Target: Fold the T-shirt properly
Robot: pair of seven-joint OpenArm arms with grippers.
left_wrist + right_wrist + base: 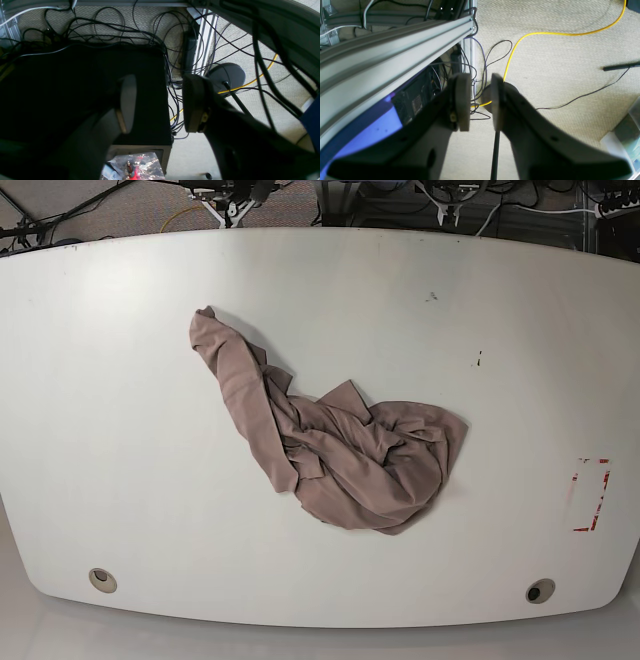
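Note:
The T-shirt [330, 445], mauve-brown, lies crumpled in a heap near the middle of the white table [120, 380] in the base view, with one long strip stretched toward the back left. The arms show only partly, at the top edge of the base view. My left gripper [157, 105] is open and empty, hanging over the floor beside a black box [75, 95]. My right gripper [481, 102] is open with a narrow gap and empty, over carpet next to the table's frame. The shirt shows in neither wrist view.
A red marked rectangle [590, 495] sits at the table's right edge. Two round holes [100, 580] are near the front edge. Below the table are tangled black cables [112, 30], a yellow cable [545, 33] and an aluminium rail [395, 50].

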